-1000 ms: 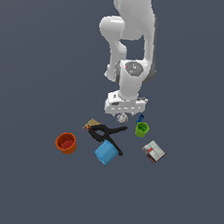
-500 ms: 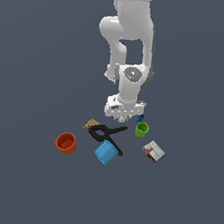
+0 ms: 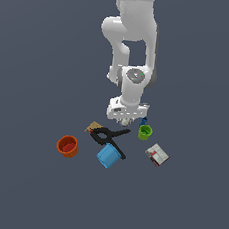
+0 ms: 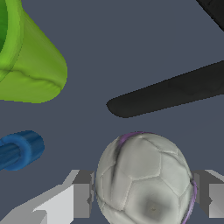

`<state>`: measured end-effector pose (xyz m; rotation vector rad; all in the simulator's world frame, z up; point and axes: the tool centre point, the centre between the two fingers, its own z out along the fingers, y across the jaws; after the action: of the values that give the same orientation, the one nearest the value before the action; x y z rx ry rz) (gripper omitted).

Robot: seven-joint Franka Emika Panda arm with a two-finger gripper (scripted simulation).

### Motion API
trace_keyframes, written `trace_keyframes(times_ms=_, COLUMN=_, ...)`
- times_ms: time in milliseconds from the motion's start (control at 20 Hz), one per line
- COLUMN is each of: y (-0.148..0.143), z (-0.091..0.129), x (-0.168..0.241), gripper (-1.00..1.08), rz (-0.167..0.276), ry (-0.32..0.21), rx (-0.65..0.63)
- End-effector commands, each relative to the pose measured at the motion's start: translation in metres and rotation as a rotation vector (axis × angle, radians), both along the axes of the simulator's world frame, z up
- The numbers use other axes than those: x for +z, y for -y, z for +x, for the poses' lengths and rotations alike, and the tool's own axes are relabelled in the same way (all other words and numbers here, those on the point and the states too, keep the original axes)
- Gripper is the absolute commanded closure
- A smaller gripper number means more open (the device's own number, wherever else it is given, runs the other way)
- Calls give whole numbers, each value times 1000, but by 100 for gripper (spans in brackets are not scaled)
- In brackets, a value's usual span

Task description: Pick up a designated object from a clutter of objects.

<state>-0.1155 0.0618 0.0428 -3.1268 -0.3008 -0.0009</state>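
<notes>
The off-white ball (image 4: 144,179) with faint seams and a purple edge sits between my two fingers (image 4: 81,194), which touch its sides. My gripper (image 4: 143,194) is shut on it, low over the floor. In the exterior view my gripper (image 3: 126,119) hangs at the back of the clutter, between the black clamp (image 3: 111,139) and the green cup (image 3: 145,132). The ball is mostly hidden under the hand there.
The green cup (image 4: 26,65) stands upright close by, with a small blue bit (image 4: 19,148) next to it. A black clamp handle (image 4: 175,89) lies just past the ball. Blue cup (image 3: 107,156), orange cup (image 3: 67,146), red-and-white box (image 3: 156,154) and tan bit (image 3: 91,128) lie farther off.
The arm has come down a little over the ball since one second ago. The cups, clamp and box have not moved.
</notes>
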Motion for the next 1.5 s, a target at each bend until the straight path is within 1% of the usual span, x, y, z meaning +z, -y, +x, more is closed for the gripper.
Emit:
trace_keyframes(times_ms=0, y=0, z=0, x=0, gripper=108, rz=0, ry=0, rx=0)
trace_keyframes(times_ms=300, y=8, z=4, x=10, gripper=108, rz=0, ry=0, rx=0)
trace_keyframes(times_ms=650, y=30, z=16, x=41, gripper=108, rz=1, ry=0, rx=1)
trace_keyframes(times_ms=900, y=55, z=30, x=75, gripper=108, rz=2, ry=0, rx=1)
trace_keyframes(times_ms=1450, y=122, z=67, x=166, gripper=108, rz=4, ry=0, rx=1)
